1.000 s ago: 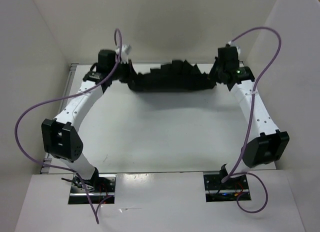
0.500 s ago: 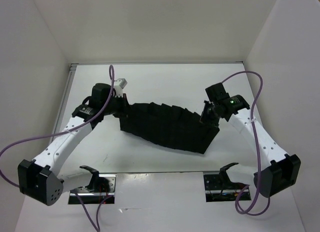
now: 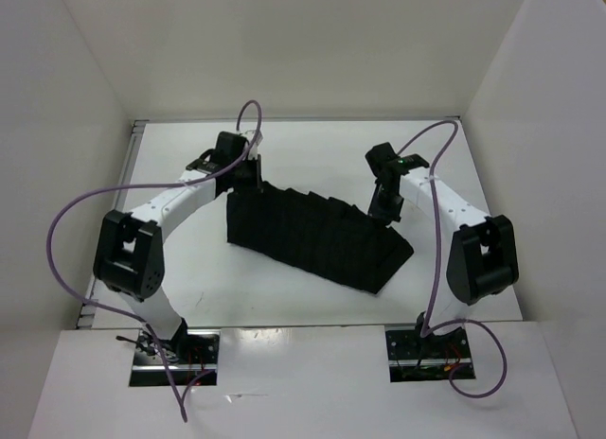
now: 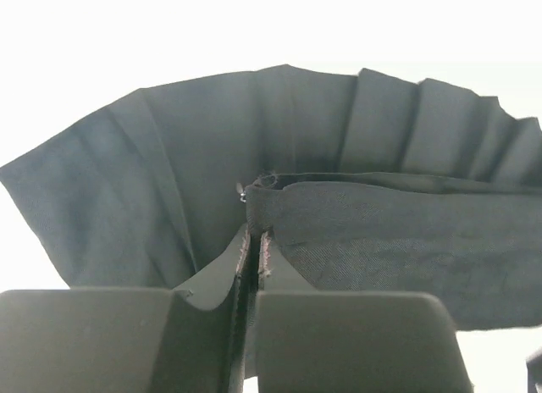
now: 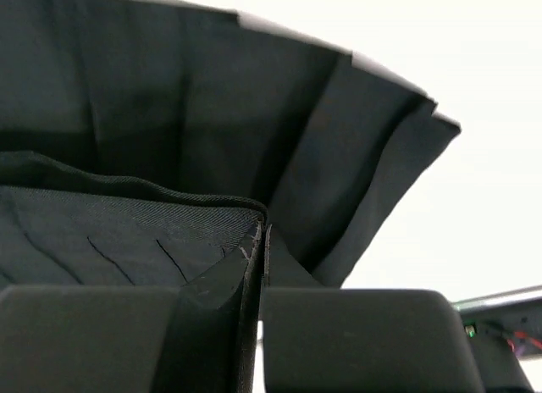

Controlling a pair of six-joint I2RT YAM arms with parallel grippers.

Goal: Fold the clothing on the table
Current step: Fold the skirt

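Observation:
The clothing (image 3: 312, 238), a black pleated skirt, hangs from both grippers over the white table (image 3: 199, 292), running from the left middle down toward the right. My left gripper (image 3: 254, 181) sits at its upper left corner. In the left wrist view the left gripper (image 4: 254, 236) is shut on the waistband corner, with pleats (image 4: 169, 156) fanning out beyond. My right gripper (image 3: 385, 212) is at the skirt's upper right end. In the right wrist view the right gripper (image 5: 261, 232) is shut on the folded waistband edge, over darker pleats (image 5: 186, 96).
White upright walls (image 3: 85, 98) close in the table on the left, back and right. A thin metal rim (image 3: 133, 150) runs along the left edge. The arm bases (image 3: 175, 352) (image 3: 426, 349) stand at the near edge, with purple cables (image 3: 66, 221) looping beside each arm.
Both arms drew the skirt from the far edge toward the middle and lowered it. Its waistband is still held up above the table, and both grippers have stayed shut on it.

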